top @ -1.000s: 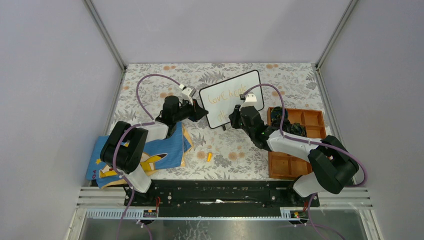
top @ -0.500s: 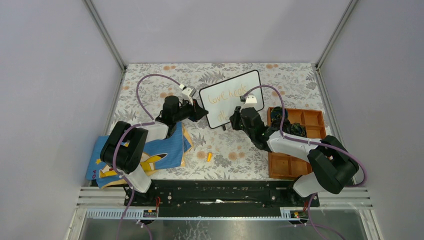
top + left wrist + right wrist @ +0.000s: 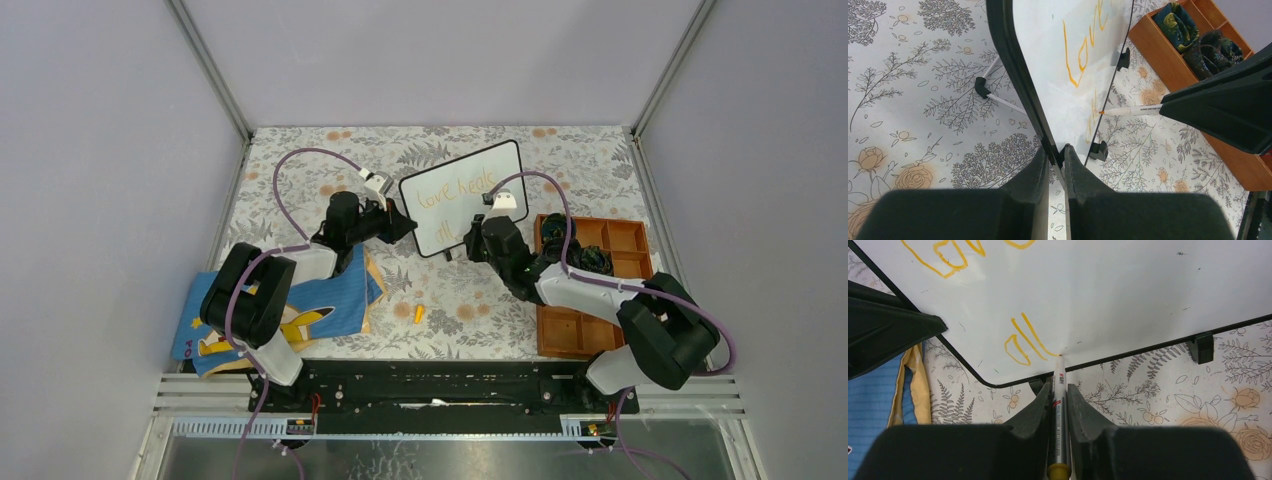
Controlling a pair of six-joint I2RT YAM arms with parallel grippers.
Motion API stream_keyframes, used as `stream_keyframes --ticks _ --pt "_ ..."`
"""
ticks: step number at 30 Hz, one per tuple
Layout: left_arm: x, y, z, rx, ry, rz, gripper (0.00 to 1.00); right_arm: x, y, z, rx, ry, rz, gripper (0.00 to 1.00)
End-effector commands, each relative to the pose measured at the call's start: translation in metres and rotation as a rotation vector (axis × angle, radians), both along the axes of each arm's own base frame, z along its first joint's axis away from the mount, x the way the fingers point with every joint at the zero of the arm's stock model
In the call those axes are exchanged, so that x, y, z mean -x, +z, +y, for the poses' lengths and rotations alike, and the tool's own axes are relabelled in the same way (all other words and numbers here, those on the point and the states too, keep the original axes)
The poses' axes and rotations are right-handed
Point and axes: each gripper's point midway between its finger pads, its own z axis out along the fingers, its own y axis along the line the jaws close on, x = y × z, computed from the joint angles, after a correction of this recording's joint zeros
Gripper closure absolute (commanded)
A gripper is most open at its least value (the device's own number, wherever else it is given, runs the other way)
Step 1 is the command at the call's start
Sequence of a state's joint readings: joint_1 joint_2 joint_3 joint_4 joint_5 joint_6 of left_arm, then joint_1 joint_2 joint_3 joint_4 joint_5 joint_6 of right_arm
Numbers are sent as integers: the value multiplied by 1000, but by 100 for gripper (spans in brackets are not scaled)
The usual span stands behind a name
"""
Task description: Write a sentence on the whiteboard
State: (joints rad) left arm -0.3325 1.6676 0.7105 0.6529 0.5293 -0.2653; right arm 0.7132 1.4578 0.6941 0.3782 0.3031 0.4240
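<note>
Floral tabletop (image 3: 300,170), whiteboard (image 3: 445,212) propped, long axis crosswise

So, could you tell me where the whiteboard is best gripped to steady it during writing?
Take the whiteboard by its thin black frame at the left edge, coming from the left. It stands tilted, so that slim edge fits between fingers and leaves the face free for the marker. The left tool pinches it there.

Whiteboard (image 3: 462,200): 1. Sentence (image 3: 455,192): 1, w/ 3 orange words over 2 lines. Marker (image 3: 1058,405): 1. Grippers: 2, i.e. left gripper (image 3: 1057,152) + right gripper (image 3: 1059,386). Blue cloth (image 3: 310,305): 1. Small orange bit (image 3: 418,314): 1. Wood tray (image 3: 560,335): 1. Dark bundles (image 3: 1178,20) in it: 2 or 3, can't tell.
</note>
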Motion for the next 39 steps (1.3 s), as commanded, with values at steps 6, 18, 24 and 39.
stream_keyframes --ticks 6,18,24,39 --pt "10 -45 16 -149 32 74 100 -1 50 -17 -61 -60 -110 100" --pt "9 -44 19 -159 47 68 100 15 40 -28 -137 -78 -132 100" --pt "10 -47 20 -164 48 76 100 12 38 -22 -162 -71 -129 100" --pt "10 -50 22 -173 57 77 100 -6 44 -7 -167 -69 -142 100"
